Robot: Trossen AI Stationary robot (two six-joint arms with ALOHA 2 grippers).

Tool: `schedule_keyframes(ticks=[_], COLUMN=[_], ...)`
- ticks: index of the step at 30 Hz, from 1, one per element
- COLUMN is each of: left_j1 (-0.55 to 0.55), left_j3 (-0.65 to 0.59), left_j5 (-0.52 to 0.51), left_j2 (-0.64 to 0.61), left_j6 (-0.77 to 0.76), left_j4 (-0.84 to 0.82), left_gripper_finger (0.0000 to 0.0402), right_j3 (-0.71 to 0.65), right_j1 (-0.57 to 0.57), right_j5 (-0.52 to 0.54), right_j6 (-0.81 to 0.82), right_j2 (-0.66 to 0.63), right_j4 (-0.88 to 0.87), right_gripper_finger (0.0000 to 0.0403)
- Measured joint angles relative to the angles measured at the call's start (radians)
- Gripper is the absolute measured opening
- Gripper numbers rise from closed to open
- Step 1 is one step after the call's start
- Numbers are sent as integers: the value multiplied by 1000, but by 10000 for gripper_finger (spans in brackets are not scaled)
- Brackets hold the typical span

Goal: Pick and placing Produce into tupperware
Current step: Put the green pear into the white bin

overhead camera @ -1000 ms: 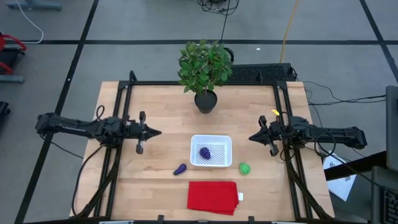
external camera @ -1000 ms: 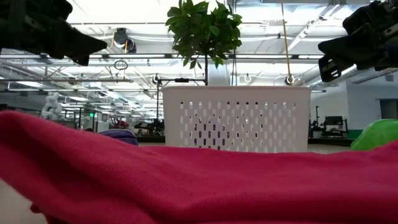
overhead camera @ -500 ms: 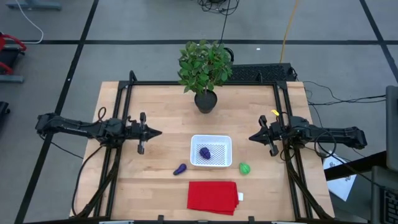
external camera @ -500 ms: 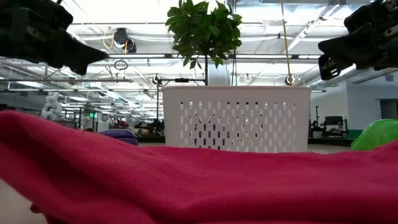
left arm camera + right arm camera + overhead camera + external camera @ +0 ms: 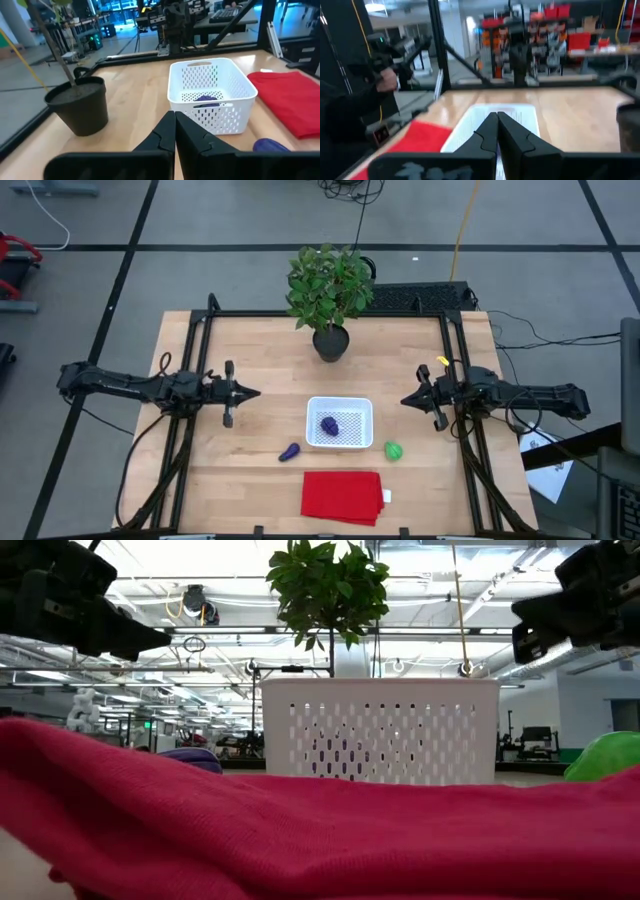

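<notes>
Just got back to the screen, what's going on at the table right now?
Nothing is held. The left end effector and right end effector hover shut on either side of the white perforated plastic basket. One round dark purple piece lies inside it. The elongated purple piece and the round green piece lie on the wooden table.

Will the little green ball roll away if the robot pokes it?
Probably. The green piece looks round and sits loose on the bare table, beside the white basket, so a poke would likely send it rolling. It is small, so it is probably light. Closing on it from both sides should hold it better.
</notes>
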Motion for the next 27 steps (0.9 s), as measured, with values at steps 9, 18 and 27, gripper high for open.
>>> schedule_keyframes(ticks=[9, 18, 27], left_j1=[0, 1, 1], left_j3=[0, 0, 0], left_j5=[0, 0, 0], left_j2=[0, 0, 0], left_j6=[2, 4, 4], left_j4=[0, 4, 21], left_gripper_finger=[18, 5, 21], right_j3=[81, 204, 358], right_j1=[0, 0, 27], right_j5=[-34, -30, -51], right_j6=[20, 20, 1], right_j2=[14, 148, 311], right_j4=[3, -74, -116], right_gripper_finger=[0, 0, 0])
